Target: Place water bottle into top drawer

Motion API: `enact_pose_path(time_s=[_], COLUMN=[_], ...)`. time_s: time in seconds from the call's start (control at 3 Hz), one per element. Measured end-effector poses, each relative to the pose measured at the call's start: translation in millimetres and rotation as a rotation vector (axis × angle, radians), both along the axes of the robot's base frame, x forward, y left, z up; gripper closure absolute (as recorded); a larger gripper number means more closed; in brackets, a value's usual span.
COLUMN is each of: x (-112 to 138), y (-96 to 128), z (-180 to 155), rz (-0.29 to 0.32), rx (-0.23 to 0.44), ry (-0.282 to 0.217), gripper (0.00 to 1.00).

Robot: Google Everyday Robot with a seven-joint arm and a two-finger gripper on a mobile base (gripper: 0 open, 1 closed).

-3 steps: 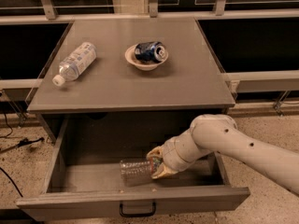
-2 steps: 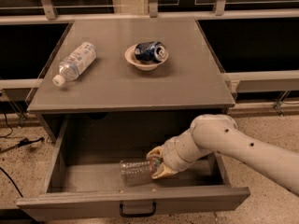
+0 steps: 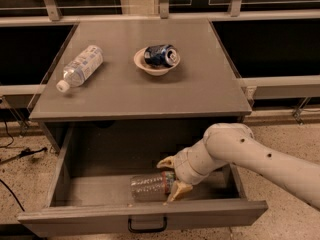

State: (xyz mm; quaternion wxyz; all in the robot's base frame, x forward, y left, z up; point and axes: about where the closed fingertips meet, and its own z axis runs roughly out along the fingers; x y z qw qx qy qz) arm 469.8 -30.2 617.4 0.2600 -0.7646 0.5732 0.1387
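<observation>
Office or lab, I'd say: speckled floor (image 3: 25, 184), grey metal cabinet (image 3: 150, 94) under dark windows (image 3: 270, 46), loose cables (image 3: 15, 154). My gripper (image 3: 171, 179) is in its open top drawer (image 3: 75, 219), open around the water bottle's cap end.

**Views held:** one.

**Camera view**
- **Station:** high, in front of the cabinet (image 3: 150, 91), on its drawer side. What it is mounted on cannot be told.
- **Facing:** down and forward at a steep slant, toward the window rail (image 3: 160, 18) at 12 o'clock.
- **Range:** near. The cabinet top fills the upper half. The open top drawer (image 3: 75, 223) fills the lower half, its front panel close to the edge at 6 o'clock.
- **Arm (image 3: 260, 159):** enters from 4 o'clock.
- **Gripper (image 3: 171, 176):** inside the drawer toward 5 o'clock, fingers spread open at the cap end of the water bottle (image 3: 147, 186).
- **Overlap:** single view only.
</observation>
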Motion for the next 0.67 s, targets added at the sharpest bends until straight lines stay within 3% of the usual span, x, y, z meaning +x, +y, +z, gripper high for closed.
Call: enact_pose_path(time_s=[0.67], x=[0.0], y=[0.0], z=[-0.1], rz=[0.000], rx=[0.000], ry=[0.000], gripper=[0.00])
